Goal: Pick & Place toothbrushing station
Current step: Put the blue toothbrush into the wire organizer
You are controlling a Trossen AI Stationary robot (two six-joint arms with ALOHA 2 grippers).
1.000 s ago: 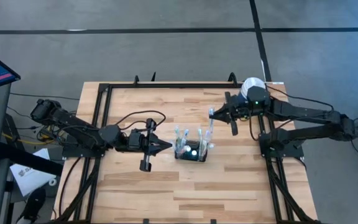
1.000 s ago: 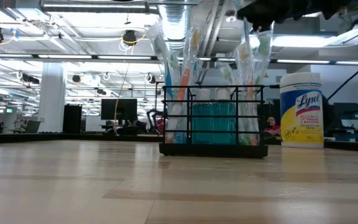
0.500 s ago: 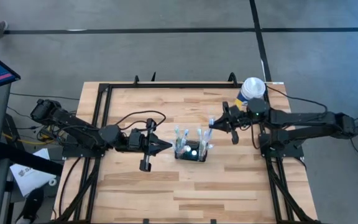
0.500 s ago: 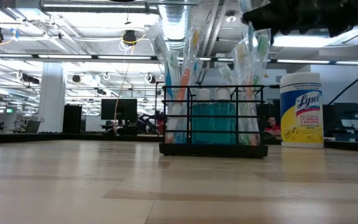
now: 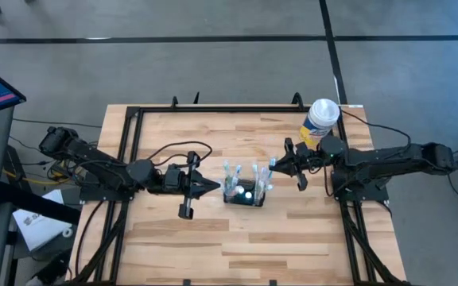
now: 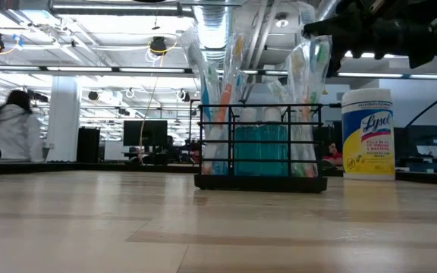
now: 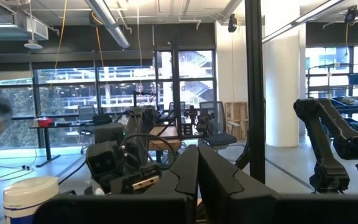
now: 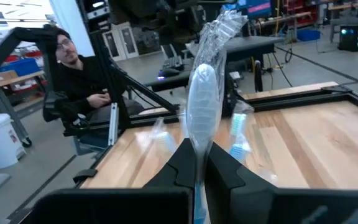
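Wooden table: my right gripper pinches a wrapped toothbrush above the toothbrushing station; wipes canister behind; left gripper pressed together nearby.

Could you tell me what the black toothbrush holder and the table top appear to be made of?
The black rectangular toothbrush holder looks like thin metal wire with a dark matte coating: slim straight bars form an open cage, though coated plastic is possible. The pale wooden table top looks like butcher-block timber: jointed strips with visible grain and a smooth, faintly satin finish.

Two dark jointed arms, black looping cables, left tool and right tool with tapered black fingers
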